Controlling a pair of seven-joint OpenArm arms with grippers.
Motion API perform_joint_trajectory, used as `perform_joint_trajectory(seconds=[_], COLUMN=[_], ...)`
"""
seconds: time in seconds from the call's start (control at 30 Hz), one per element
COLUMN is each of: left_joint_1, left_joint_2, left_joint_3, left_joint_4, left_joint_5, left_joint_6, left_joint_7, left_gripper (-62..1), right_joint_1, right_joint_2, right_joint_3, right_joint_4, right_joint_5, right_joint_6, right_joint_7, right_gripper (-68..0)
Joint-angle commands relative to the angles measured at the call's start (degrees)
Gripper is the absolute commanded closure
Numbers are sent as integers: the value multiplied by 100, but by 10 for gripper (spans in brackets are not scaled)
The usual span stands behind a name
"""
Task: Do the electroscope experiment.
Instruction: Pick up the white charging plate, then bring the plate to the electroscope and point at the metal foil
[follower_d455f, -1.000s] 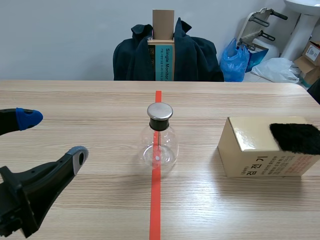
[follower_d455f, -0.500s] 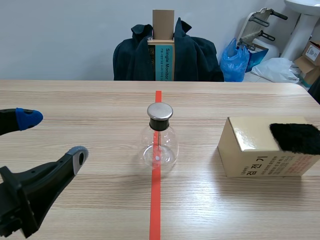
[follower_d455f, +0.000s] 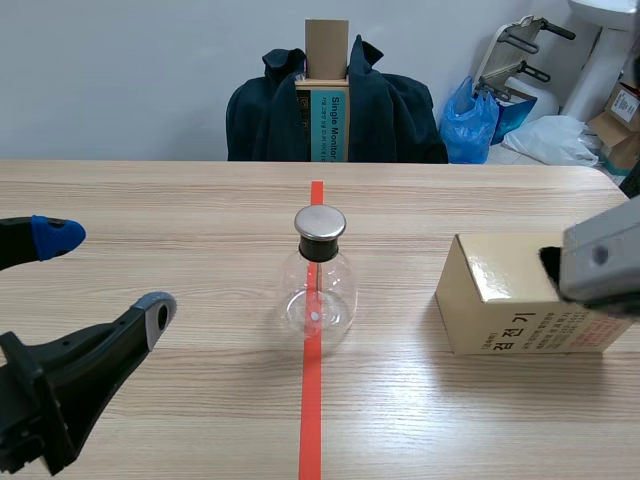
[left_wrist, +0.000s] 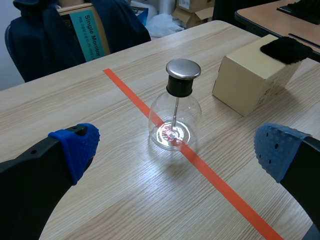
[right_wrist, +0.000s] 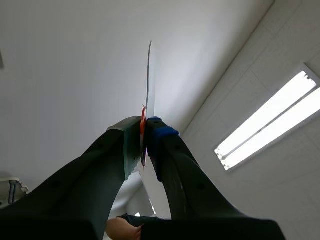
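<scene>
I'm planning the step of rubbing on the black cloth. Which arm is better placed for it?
Right. The right gripper is shut on a thin strip, and the black cloth on the box lies on its side. The left gripper is open and empty.

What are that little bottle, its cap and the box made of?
The bottle looks like clear glass: the tape shows through it. Its cap seems brushed metal, with a dull sheen. The box appears glossy cardboard, reflecting light.
</scene>
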Motion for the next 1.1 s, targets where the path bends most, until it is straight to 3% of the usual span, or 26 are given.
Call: perform_joint_trajectory(seconds=[0.0, 0.33, 0.37, 0.5, 0.6, 0.8, 0.9, 1.07], left_joint_1=[11, -61, -131, -776, -1576, -3152, -3670, -4079], left_joint_2=[28, 31, 31, 52, 212, 719, 944, 1165], left_joint_3=[35, 63, 114, 557, 1137, 2420, 2835, 3032], left_joint_4=[44, -42, -109, -730, -1543, -3217, -3849, -4395], left_joint_5=[-37, 33, 83, 223, 302, 977, 1040, 1043], left_joint_6=[-13, -13, -13, -35, -63, -46, 101, 297], left_joint_7=[-79, -57, 15, 380, 352, 140, -15, -304], left_gripper=[-623, -623, -560, 0, -21, -21, -21, -21], right_joint_1=[68, 66, 63, 63, 63, 68, 66, 66], right_joint_2=[59, 57, 57, 59, 59, 61, 61, 61], right_joint_3=[9, -42, -42, -37, -35, -28, -28, 57], right_joint_4=[-114, -737, -793, -1010, -1152, -1443, -1480, -1480], right_joint_5=[-61, -210, -210, -205, -186, -138, -24, 264], right_joint_6=[-284, -299, -299, -302, -302, -302, -302, -302], right_joint_7=[2, -39, -59, -184, -317, -667, -887, -1187], right_gripper=[-7, -8, -8, -8, -8, -9, -9, -9])
